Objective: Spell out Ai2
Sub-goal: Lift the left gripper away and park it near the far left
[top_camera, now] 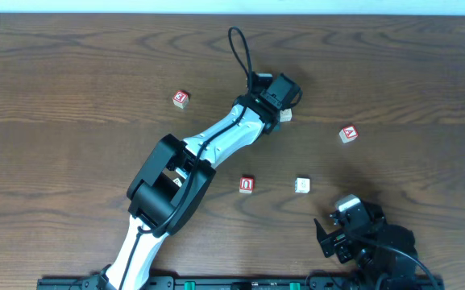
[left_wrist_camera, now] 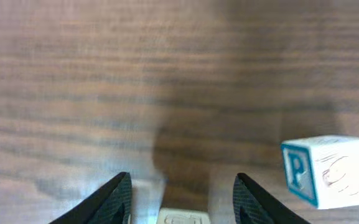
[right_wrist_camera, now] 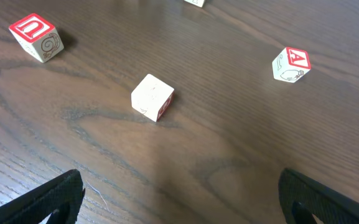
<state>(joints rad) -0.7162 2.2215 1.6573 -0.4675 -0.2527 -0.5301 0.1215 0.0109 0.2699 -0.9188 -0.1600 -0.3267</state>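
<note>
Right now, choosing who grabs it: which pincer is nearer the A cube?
Left. The left pincer is off to the left of the A cube; the right pincer is farther, back toward the robot.

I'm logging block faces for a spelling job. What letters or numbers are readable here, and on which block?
"A", red: top of the A cube, right wrist view.
"U", red, seen upside down: top of the U cube, same view.
Blue character, perhaps "P" or "2", too blurred to settle: blue-framed cube, left wrist view.
Far red-framed cube, overhead: too small to read.
Pale cube: nothing legible.
</note>
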